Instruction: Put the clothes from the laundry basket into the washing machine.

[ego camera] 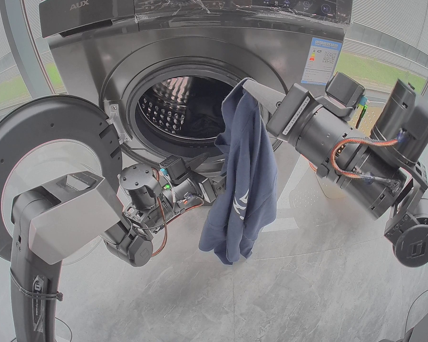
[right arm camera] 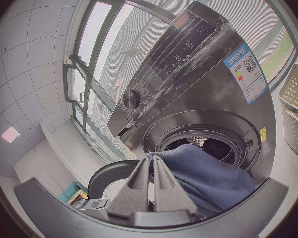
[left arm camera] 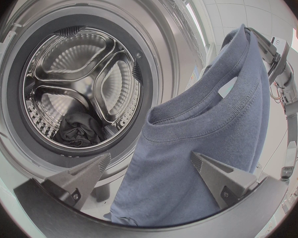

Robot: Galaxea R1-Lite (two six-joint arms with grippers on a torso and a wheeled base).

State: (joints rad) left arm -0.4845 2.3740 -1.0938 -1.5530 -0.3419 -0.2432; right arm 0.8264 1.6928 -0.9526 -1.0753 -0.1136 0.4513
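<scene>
While the right gripper (ego camera: 246, 84) is pinching the navy shirt (ego camera: 249, 167) at its upper edge, jaws clamped on it, the garment is hanging just before the drum mouth (ego camera: 185, 112) of the washing machine (ego camera: 195, 43), not yet inside. Loading appears to be the step in hand; the next move is calling for carrying the cloth past the rim before release. The left gripper (left arm camera: 149, 154) is hovering low beside the shirt, jaws spread wide. A dark garment (left arm camera: 76, 129) is lying in the drum. The door (ego camera: 47, 138) is standing open over grey floor tiles (ego camera: 280, 290); a laundry basket (right arm camera: 296, 106) is standing beside the machine, windows (right arm camera: 89, 50) behind.
</scene>
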